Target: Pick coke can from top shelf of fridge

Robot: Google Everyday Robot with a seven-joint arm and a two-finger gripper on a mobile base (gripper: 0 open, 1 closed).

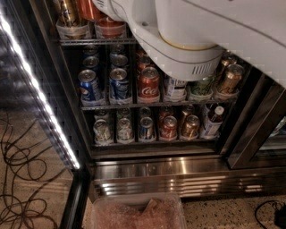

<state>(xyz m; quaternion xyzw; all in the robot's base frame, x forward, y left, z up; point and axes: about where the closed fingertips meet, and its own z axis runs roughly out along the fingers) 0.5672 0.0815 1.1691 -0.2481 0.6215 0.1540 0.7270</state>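
The fridge [178,176] stands open, with the lit door edge at the left. The top shelf [96,42] is a wire rack with clear can holders. On it stand a gold can [68,13] and one red can; my gripper holds another red can. One red can [109,27] shows only its lower part under my white arm [192,40]; I cannot read a label on it. A red coke can [148,85] with white script stands one shelf lower. My gripper is out of view, beyond the top edge above the arm.
Blue Pepsi cans [89,85] stand left of the lower coke can, green and gold cans [230,78] to the right. The bottom rack holds several mixed cans [146,127]. Cables [22,179] lie on the floor at left. A clear tub [138,212] sits at the fridge's foot.
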